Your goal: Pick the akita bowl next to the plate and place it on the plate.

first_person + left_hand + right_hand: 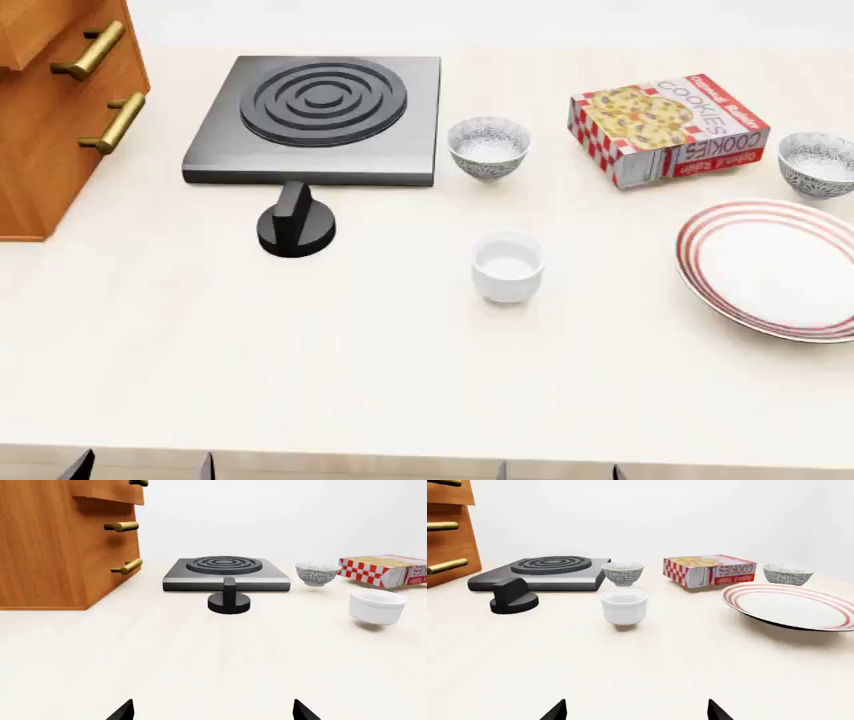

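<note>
Two tools (140, 466) (561, 470) apart, empty.

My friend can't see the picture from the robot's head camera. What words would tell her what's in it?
A red-ringed plate sits at the table's right edge, with a patterned akita bowl just behind it. A second patterned bowl stands beside a black stove burner, with a cookie box, white cup and black knob around.

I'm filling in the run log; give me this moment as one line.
phase: not started | target: akita bowl beside plate | left pincer: open, empty | right pincer: open, empty
</note>
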`<state>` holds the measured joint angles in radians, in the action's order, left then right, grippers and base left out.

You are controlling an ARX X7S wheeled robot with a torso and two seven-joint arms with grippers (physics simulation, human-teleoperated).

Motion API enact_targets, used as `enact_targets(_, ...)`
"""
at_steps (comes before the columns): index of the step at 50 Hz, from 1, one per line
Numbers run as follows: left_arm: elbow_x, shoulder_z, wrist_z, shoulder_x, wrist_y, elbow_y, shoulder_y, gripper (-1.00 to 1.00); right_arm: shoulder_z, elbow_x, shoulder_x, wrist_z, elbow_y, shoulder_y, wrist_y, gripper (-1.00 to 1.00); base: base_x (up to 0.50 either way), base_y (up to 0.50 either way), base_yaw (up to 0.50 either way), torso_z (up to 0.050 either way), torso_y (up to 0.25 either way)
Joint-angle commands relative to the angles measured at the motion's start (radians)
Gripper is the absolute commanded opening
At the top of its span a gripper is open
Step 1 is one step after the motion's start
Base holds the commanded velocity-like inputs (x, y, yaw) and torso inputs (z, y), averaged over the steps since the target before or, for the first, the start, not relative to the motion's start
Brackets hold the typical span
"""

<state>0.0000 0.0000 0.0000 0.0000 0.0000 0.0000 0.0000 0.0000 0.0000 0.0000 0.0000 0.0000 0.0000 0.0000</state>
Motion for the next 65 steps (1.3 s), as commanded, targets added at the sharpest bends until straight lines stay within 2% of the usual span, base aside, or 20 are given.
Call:
enact_targets(1,-0.015,0.019,-0.018,-0.016,-0.001,-0.001,-0.001,1.0,-0.023,0.006,0.016,0.025,0.004,0.001,-0.001,1.0,0.0,0.0,0.0,0.0,0.0)
enact_targets(25,-0.079,0.071,-0.081,-0.065,-0.017,0.01,-0.004,1.0,-0.083,0.062,0.067,0.084,0.007,0.001,-0.009,1.0,0.0,0.0,0.0,0.0,0.0)
enact_targets(30,-0.152,0.068,-0.065,-0.086,-0.177,0.139,0.005,1.0,-0.074,0.103,0.072,0.085,-0.024,-0.009,0.009,1.0,0.0,0.0,0.0,0.0,0.0)
enact_targets(34,-0.226,0.038,-0.062,-0.104,-0.287,0.236,-0.006,1.0,-0.079,0.143,0.083,0.079,-0.131,-0.019,0.102,1.0,0.0,0.0,0.0,0.0,0.0)
enact_targets(36,-0.345,-0.027,-0.066,-0.118,-0.422,0.325,-0.038,1.0,-0.079,0.196,0.097,0.076,-0.265,-0.016,0.23,1.0,0.0,0.0,0.0,0.0,0.0)
enact_targets(44,-0.464,-0.152,-0.106,-0.154,-0.534,0.348,-0.133,1.0,-0.064,0.327,0.121,0.093,-0.52,0.028,0.454,1.0,0.0,0.0,0.0,0.0,0.0)
enact_targets(50,-0.476,-0.198,-0.076,-0.205,-0.518,0.251,-0.196,1.0,0.009,0.508,0.134,0.132,-0.704,0.1,0.636,1.0,0.0,0.0,0.0,0.0,0.0)
enact_targets(55,-0.502,-0.245,-0.073,-0.209,-0.496,0.205,-0.207,1.0,0.063,0.608,0.136,0.164,-0.764,0.169,0.704,1.0,0.0,0.0,0.0,0.0,0.0)
enact_targets(64,-0.491,-0.289,-0.053,-0.207,-0.405,0.074,-0.227,1.0,0.132,0.694,0.133,0.177,-0.764,0.252,0.701,1.0,0.0,0.0,0.0,0.0,0.0)
enact_targets(65,-0.532,-0.312,-0.07,-0.205,-0.45,0.082,-0.24,1.0,0.145,0.72,0.13,0.175,-0.761,0.252,0.703,1.0,0.0,0.0,0.0,0.0,0.0)
